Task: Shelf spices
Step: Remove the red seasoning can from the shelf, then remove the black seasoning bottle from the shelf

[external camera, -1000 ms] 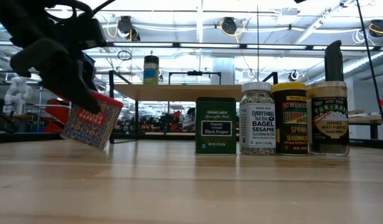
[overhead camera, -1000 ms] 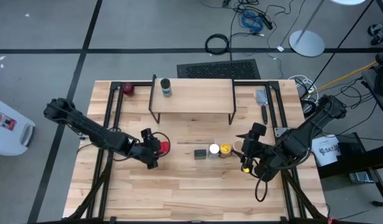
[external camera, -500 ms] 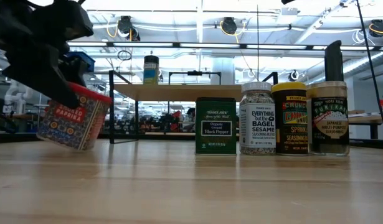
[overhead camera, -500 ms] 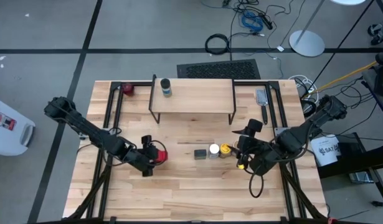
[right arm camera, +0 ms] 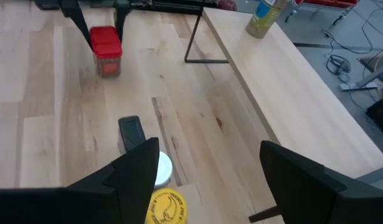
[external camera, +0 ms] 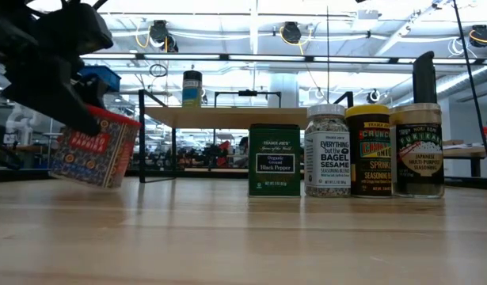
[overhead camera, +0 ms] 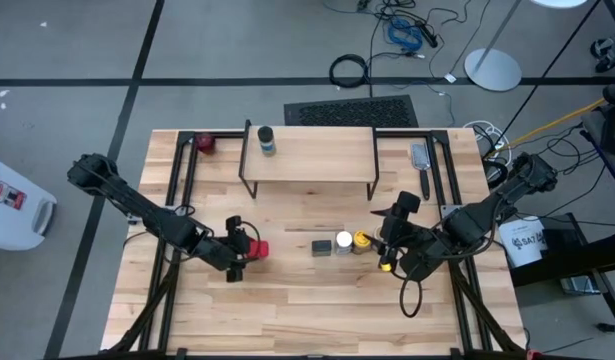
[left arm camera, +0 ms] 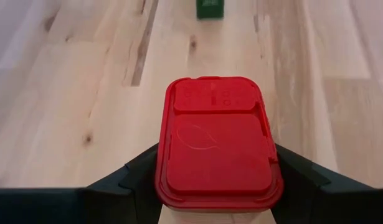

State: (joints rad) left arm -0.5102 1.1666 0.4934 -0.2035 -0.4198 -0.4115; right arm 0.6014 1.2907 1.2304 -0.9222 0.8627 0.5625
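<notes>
My left gripper [overhead camera: 249, 248] is shut on the red square tin [external camera: 93, 150] left of the spice row. That row stands on the table: a dark green tin [external camera: 275, 160], a white-capped jar [external camera: 327, 150], a yellow-topped jar [external camera: 368, 150] and a dark jar [external camera: 418, 150]. My right gripper [right arm camera: 207, 149] hangs open above the row's right end, over the yellow top [right arm camera: 166, 208], touching nothing. One more jar [overhead camera: 264, 140] stands on the shelf [overhead camera: 309, 155], at its left end. My left gripper pinches the red tin between its two fingers [left arm camera: 138, 171], one on each of two opposite sides just under the lid's rim [left arm camera: 163, 155]. The fingers slant down from above and from the table's left. The tin is tilted and lifted just clear of the table.
A small dark-red round object [overhead camera: 206, 143] lies at the far left, beside the shelf. A grater [overhead camera: 420, 160] lies to the right of the shelf. Bare tabletop [overhead camera: 317, 300] stretches along the near edge.
My left gripper has carried the red tin a little toward the table's left and near edge, still tilted. My right gripper has edged slightly left over the row's right end.
</notes>
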